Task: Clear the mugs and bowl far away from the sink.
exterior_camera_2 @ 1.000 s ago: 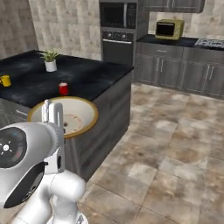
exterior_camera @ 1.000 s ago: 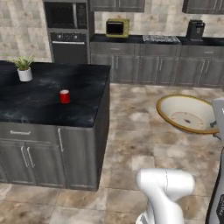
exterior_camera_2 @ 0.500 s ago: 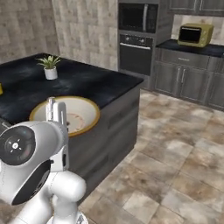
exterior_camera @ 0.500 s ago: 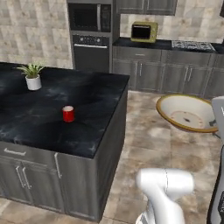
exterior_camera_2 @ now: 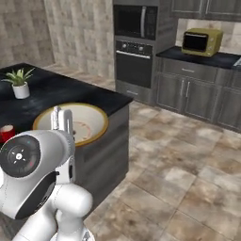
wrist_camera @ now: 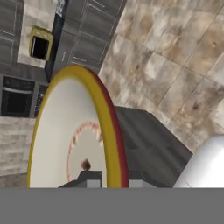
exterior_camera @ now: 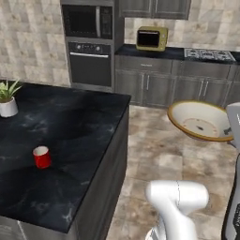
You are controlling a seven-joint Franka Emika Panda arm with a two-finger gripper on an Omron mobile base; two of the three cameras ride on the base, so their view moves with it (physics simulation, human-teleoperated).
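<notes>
- While the fingers (wrist_camera: 109, 178) stay clamped on the bowl (exterior_camera: 200, 120) rim, the bowl hangs tilted in the air, beside the table (exterior_camera: 84, 136).
- Red mug (exterior_camera: 41, 157) stands on the table, well apart from the potted plant (exterior_camera: 8, 98).

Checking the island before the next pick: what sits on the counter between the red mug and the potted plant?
Nothing: in the left base view the black countertop is bare between the red mug and the potted plant.
</notes>
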